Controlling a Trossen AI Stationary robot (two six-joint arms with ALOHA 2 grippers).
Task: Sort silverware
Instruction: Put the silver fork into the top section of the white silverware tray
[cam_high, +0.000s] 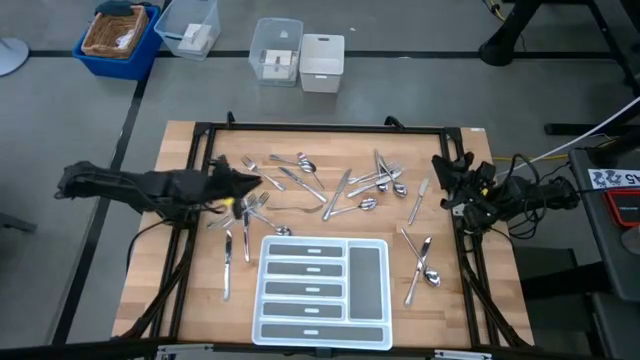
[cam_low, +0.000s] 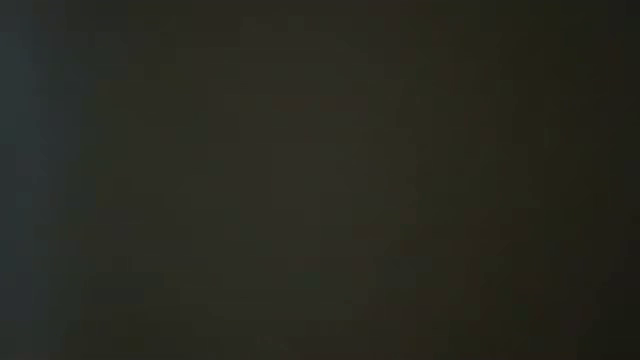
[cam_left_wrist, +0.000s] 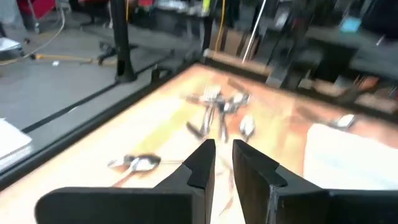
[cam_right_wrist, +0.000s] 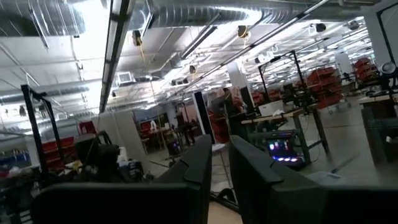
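Observation:
Silverware lies scattered on the wooden table: forks, spoons and knives across the middle (cam_high: 330, 190), a few at the left (cam_high: 240, 235) and a few at the right (cam_high: 420, 260). The white compartmented tray (cam_high: 370, 275) sits at the near middle. My left gripper (cam_high: 260, 183) reaches in from the table's left over the left pieces, open by a narrow gap (cam_left_wrist: 224, 146) with nothing between the fingers. My right gripper (cam_high: 440, 165) hovers at the table's right edge, tipped up toward the room, open by a narrow gap (cam_right_wrist: 221, 142) and empty. The low view is dark.
A black frame (cam_high: 320, 128) runs around the table. Beyond the far edge stand a blue bin with a basket (cam_high: 120, 35), two clear boxes (cam_high: 190, 25) (cam_high: 275, 50) and a white box (cam_high: 322, 62). Bare wood shows at the near left (cam_high: 200, 300) and near right (cam_high: 450, 310).

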